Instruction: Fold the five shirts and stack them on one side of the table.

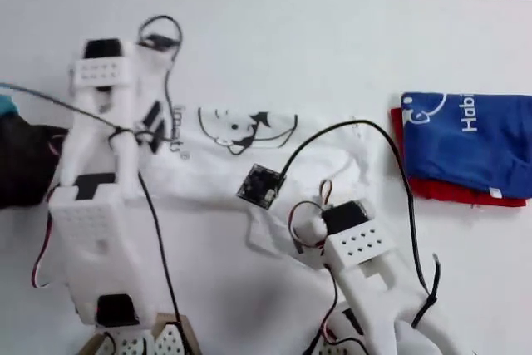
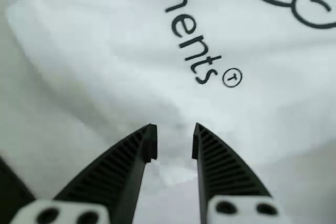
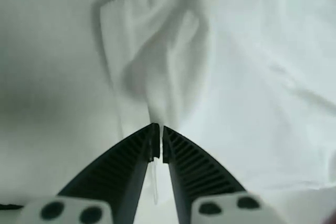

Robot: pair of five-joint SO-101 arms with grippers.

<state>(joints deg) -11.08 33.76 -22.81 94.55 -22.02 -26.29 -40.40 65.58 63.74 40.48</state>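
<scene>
Bright, even light from above washes the white desk point(image 1: 332, 31) nearly featureless. Soft grey shadows lie in the folds of the white shirt point(image 3: 157, 51) and just ahead of the left end effector point(image 2: 173, 142). The room beyond is dark.

The red shirt point(image 1: 453, 189) lies mostly hidden under the blue shirt point(image 1: 465, 143), and both run off the high view's right edge. A dark thing point(image 1: 25, 160) at the left edge is cut off, partly behind the left arm point(image 1: 100, 180), and too blurred to name. The outline of the white shirt point(image 1: 216, 168) is lost against the white surface point(image 1: 332, 47), and the arms cover parts of it.
</scene>
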